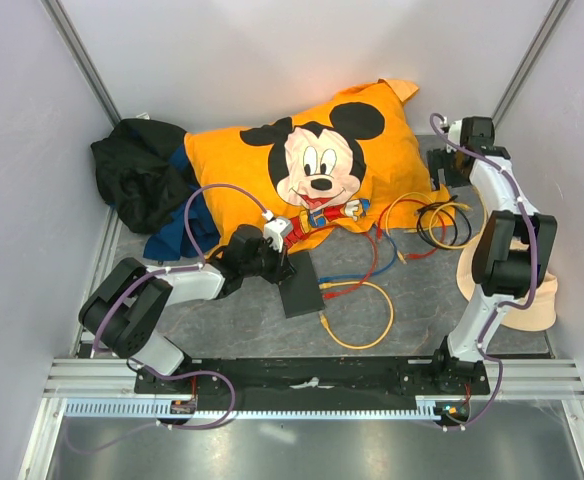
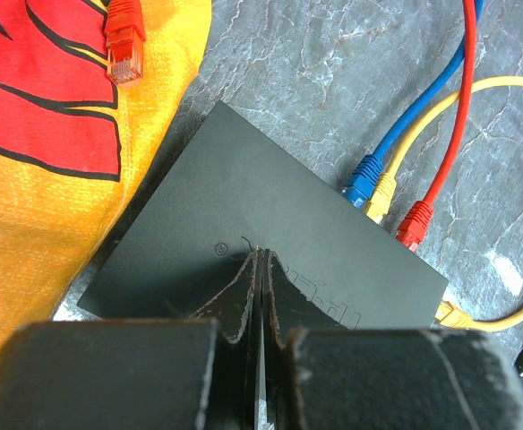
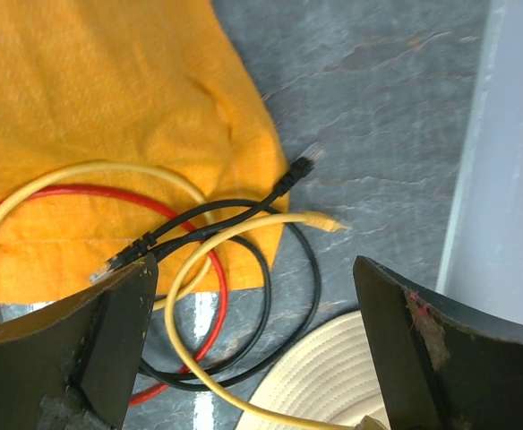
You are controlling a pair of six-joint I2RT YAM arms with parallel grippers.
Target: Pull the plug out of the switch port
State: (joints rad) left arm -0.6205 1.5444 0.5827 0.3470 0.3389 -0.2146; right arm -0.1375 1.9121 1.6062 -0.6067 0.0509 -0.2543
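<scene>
Two pincers: left pincer (image 2: 260, 260) closed over the switch (image 2: 244, 193), lettering unreadable; right pincer (image 3: 254, 265) wide.

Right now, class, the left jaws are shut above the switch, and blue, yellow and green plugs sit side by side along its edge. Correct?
No: the left wrist view shows a red plug, not green, beside the blue plug and yellow plug at the switch. The left jaws are shut.

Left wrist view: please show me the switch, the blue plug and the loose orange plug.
switch (image 2: 244, 224), left wrist view, bare flat top.
blue plug (image 2: 363, 182), left wrist view, its boot at the switch's edge.
orange plug (image 2: 124, 40), left wrist view, middle of its body.
</scene>
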